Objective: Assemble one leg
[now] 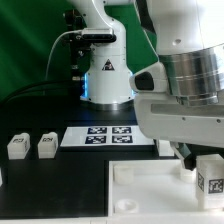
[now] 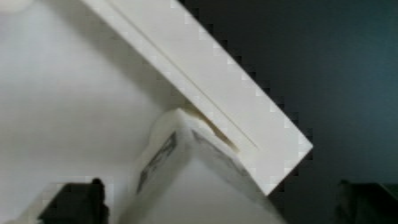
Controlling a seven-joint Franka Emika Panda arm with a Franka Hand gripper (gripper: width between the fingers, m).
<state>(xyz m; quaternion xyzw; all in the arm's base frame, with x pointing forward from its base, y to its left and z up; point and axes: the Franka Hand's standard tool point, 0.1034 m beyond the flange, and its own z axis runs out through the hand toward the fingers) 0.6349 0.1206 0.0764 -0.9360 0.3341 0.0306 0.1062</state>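
A white leg (image 1: 210, 176) with a black-and-white tag stands upright at the near corner of the large white tray-like piece (image 1: 150, 192), on the exterior view's right. My gripper (image 1: 203, 160) hangs over it. One dark finger (image 1: 186, 157) shows beside the leg; the other is out of frame. In the wrist view the leg (image 2: 199, 170) rises between my fingers (image 2: 75, 202), with a gap on each side. Its far end meets the tray piece's rim (image 2: 214, 80). The gripper (image 2: 217, 203) is open. Two more legs (image 1: 16, 146) (image 1: 46, 146) stand on the exterior view's left.
The marker board (image 1: 108, 135) lies flat behind the tray piece. The robot's white base (image 1: 105, 75) stands at the back with black cables beside it. My own arm fills the upper right of the exterior view and hides what lies behind it.
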